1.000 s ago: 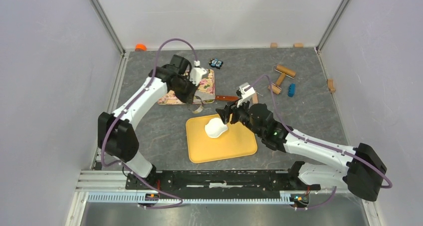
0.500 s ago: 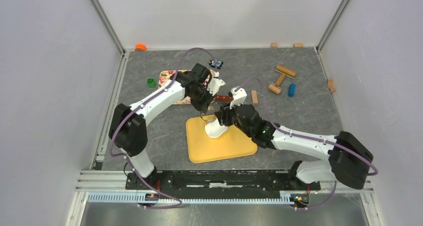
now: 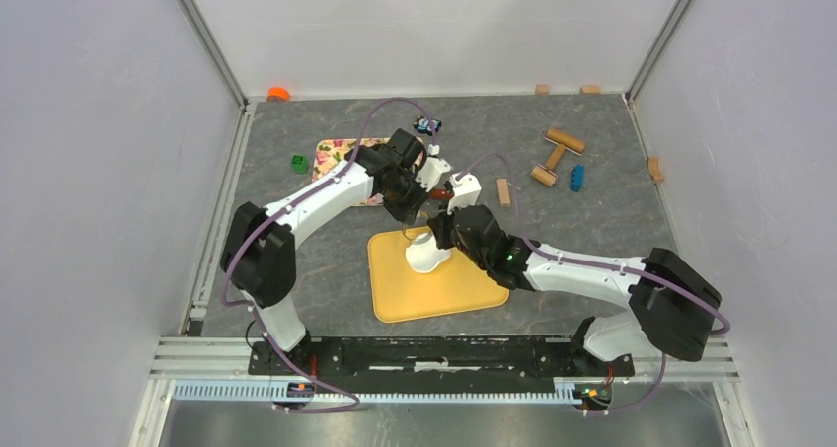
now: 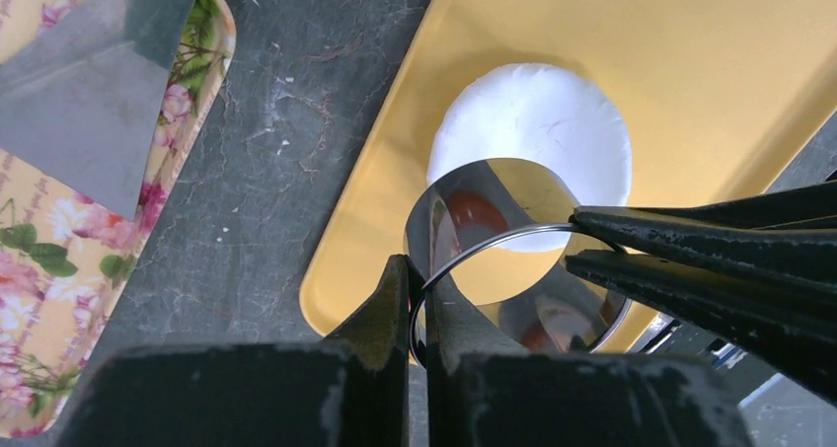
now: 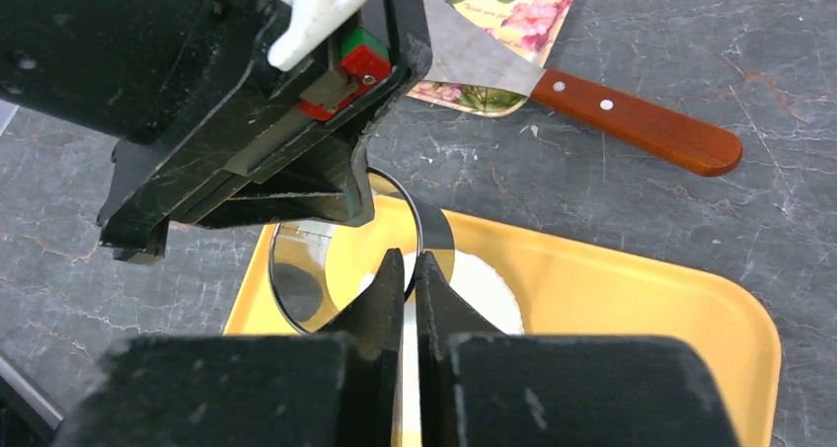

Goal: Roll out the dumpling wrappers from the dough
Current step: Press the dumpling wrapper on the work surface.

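Note:
A flat round white dumpling wrapper of dough [image 4: 533, 111] lies on the yellow tray [image 4: 642, 33], near its far left corner [image 3: 426, 258]. Just above it hangs a shiny metal ring cutter [image 4: 494, 186]. My left gripper [image 4: 422, 274] is shut on the ring's near wall. My right gripper [image 5: 410, 264] is shut on the opposite wall of the ring [image 5: 296, 279], with the white dough [image 5: 484, 289] beneath its fingers. In the top view both grippers meet over the tray's far left corner, the left [image 3: 419, 215] and the right [image 3: 436, 232].
A floral board [image 3: 341, 156] and a green block [image 3: 299, 163] lie at the back left. A spatula with a wooden handle [image 5: 632, 121] rests against the board. A wooden rolling pin [image 3: 558, 151], a blue block [image 3: 576, 178] and a wooden block [image 3: 504, 190] sit at the back right.
The left arm carried the ring from the floral board to above the dough. The right gripper shifted left and closed on the ring's wall.

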### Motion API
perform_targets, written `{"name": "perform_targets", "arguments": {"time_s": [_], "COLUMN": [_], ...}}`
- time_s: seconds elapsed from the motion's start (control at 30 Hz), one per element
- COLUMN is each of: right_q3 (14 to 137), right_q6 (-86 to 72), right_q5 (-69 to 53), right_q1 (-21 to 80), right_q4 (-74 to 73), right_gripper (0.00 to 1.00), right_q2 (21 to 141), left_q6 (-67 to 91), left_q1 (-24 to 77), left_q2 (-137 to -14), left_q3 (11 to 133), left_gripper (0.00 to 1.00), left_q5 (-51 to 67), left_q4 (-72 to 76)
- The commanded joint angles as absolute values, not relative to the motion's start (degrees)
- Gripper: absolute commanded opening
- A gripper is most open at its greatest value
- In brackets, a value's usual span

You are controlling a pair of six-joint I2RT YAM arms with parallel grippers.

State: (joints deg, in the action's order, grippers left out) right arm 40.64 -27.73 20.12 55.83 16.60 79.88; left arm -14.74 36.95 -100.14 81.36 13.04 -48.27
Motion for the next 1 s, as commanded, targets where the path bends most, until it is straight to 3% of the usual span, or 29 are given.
{"name": "perform_targets", "arguments": {"time_s": [0.0,0.33,0.6,0.97], "right_q3": [39.8,36.9,31.5,23.7], "right_q6": [-29.1,-26.4,-20.1,-23.5], "right_q5": [23.3,25.4,25.3,22.9], "right_q1": [55.9,56.5,56.6,57.6], "right_q4": [10.7,9.9,19.1,20.5], "right_gripper": [0.0,0.0,0.0,0.0], "right_q2": [81.7,84.7,85.9,90.8], "left_q6": [-11.2,-9.0,-7.9,-11.0], "left_q1": [37.5,37.7,39.0,40.9], "left_q2": [-98.3,-101.3,-102.6,-109.3], "left_q3": [80.3,73.7,71.5,68.5], "left_gripper": [0.02,0.02,0.02,0.02], "left_q5": [19.9,25.5,24.4,25.5], "left_q4": [-46.1,-41.7,-37.9,-41.5]}}
